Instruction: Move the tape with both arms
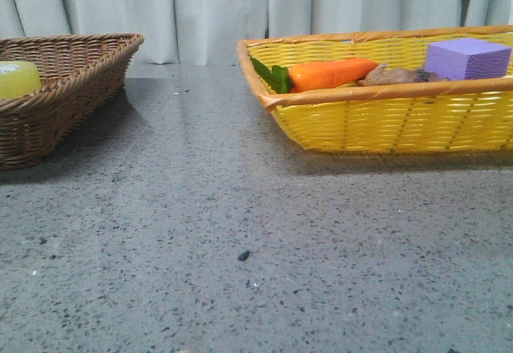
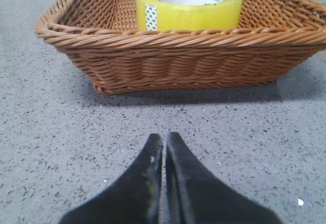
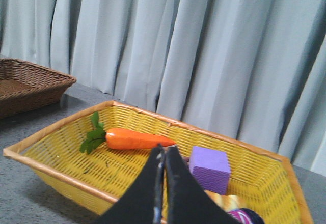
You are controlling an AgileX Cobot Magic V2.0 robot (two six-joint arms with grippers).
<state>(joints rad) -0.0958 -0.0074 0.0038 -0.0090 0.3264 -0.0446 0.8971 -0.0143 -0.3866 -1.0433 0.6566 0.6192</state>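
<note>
The yellow-green tape (image 2: pixel 189 7) with a white core lies flat inside the brown wicker basket (image 2: pixel 178 61). In the front view the tape (image 1: pixel 18 79) shows as a yellow edge in the brown basket (image 1: pixel 64 88) at the far left. My left gripper (image 2: pixel 164 138) is shut and empty, low over the table a short way in front of that basket. My right gripper (image 3: pixel 165 150) is shut and empty, above the yellow basket (image 3: pixel 66 175). Neither arm shows in the front view.
The yellow basket (image 1: pixel 385 120) at the right holds an orange carrot (image 1: pixel 329 73), a purple foam block (image 1: pixel 467 58) and a brownish item (image 1: pixel 397 76). The right wrist view also shows the carrot (image 3: pixel 135 139) and the block (image 3: pixel 210 169). Grey curtains hang behind the speckled table (image 1: pixel 240 249).
</note>
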